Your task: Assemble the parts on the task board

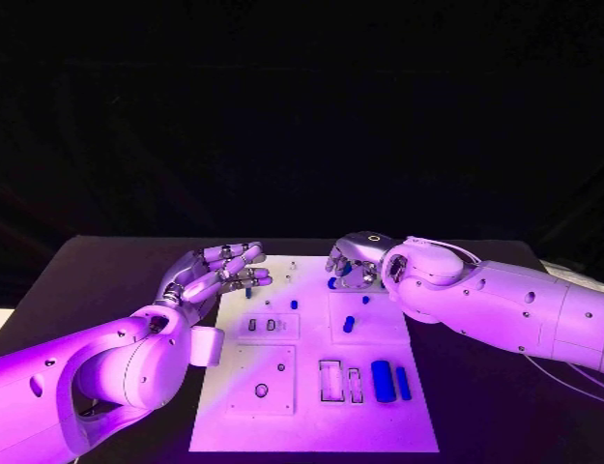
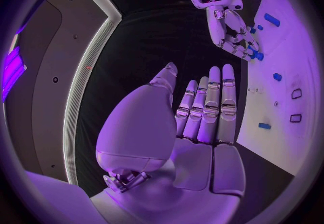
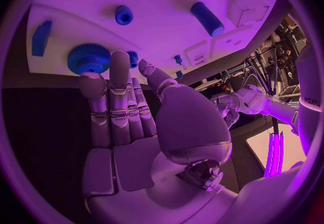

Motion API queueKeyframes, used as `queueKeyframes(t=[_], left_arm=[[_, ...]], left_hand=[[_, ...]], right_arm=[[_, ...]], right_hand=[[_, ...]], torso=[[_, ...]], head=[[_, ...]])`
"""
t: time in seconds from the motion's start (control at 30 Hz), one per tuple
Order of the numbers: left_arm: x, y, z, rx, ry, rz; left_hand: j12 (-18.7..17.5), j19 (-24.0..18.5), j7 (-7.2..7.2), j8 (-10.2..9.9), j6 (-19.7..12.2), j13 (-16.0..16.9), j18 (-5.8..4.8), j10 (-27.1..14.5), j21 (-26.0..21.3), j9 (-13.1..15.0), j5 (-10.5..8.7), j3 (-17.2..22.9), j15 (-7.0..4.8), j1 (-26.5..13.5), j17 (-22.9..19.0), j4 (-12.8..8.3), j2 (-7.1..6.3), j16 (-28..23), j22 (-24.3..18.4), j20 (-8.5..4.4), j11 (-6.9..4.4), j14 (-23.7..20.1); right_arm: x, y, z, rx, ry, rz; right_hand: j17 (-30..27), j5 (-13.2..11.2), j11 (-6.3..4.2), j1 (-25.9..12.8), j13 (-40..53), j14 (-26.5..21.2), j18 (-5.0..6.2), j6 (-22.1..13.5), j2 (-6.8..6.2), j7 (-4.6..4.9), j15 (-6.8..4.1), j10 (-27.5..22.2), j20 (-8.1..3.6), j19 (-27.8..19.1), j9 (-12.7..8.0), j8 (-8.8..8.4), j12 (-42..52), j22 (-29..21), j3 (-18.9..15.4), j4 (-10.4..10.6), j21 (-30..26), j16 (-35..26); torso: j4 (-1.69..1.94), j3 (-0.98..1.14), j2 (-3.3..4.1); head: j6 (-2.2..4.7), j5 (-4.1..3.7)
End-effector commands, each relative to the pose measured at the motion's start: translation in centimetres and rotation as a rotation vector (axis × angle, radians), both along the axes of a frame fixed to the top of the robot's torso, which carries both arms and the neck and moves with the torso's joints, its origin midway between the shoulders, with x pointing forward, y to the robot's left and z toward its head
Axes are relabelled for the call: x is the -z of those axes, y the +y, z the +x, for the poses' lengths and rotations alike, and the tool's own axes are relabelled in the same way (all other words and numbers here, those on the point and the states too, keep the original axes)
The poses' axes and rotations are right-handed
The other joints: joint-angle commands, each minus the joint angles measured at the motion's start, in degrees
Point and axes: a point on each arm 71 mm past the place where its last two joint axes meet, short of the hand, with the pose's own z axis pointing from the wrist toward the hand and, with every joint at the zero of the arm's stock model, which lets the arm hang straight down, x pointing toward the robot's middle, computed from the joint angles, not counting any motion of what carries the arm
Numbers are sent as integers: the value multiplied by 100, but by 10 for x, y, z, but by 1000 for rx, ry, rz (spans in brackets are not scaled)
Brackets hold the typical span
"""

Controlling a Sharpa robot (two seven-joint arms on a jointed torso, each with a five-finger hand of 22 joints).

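Silver fingers [image 2: 206,108] of the left hand [image 1: 218,271] are lying straight and slightly apart, holding nothing, hovering at the task board's [image 1: 316,425] far left corner. The right hand [image 1: 358,259] is reaching over the board's far edge, its fingers [image 3: 118,102] bent side by side; their tips are touching a blue toothed gear [image 3: 88,58] near that edge, though whether they are gripping it I cannot tell. On the white board, which is lying mid-surface [image 1: 93,280], a blue cylinder [image 1: 381,376] and a slimmer blue bar [image 1: 402,383] are resting near the right edge, small blue pegs [image 1: 348,324] are standing further up, and empty recesses [image 1: 330,380] are showing toward the near edge
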Motion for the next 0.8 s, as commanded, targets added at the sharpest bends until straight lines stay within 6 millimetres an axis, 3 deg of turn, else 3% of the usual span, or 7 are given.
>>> queueKeyframes(t=[0.03,0.3,0.57,0.8], left_arm=[[-2,-3,-1,27,-5,-13],[-3,-3,-2,28,-6,-14],[-4,-2,-2,28,-5,-14],[-3,-2,-1,29,-2,-13]], left_hand=[[-38,42,3,-19,51,5,64,43,36,5,-33,-9,-2,6,9,-28,63,-9,7,3,3,35],[-42,49,7,-22,49,4,62,42,38,4,-35,-12,-2,2,13,-31,63,-15,8,2,5,33],[-45,50,8,-24,49,4,61,41,38,4,-35,-12,0,2,14,-34,65,-20,7,2,6,27],[-50,51,11,-29,47,3,58,38,37,3,-35,-12,3,2,18,-40,69,-30,7,2,9,18]], right_arm=[[2,2,1,-1,12,-50],[5,0,3,8,22,-78],[6,1,4,11,22,-87],[4,3,3,6,0,-77]], right_hand=[[49,-34,-14,-23,7,109,-78,26,-3,-29,-35,-19,4,93,2,-15,-12,195,56,19,146,83],[149,-84,-44,13,9,77,-109,136,47,-68,-51,36,-3,144,15,12,-6,464,176,64,367,233],[254,-148,-74,29,14,36,-156,290,97,-94,-72,156,-16,234,28,34,4,807,328,141,634,402],[455,-509,-143,196,37,65,-245,552,254,-150,-127,401,-57,480,76,110,38,1360,593,159,1012,674]], torso=[[18,-4,41],[42,-16,79],[50,-12,101],[54,-13,117]], head=[[3,-11],[-26,-50],[-47,-52],[-58,-60]])
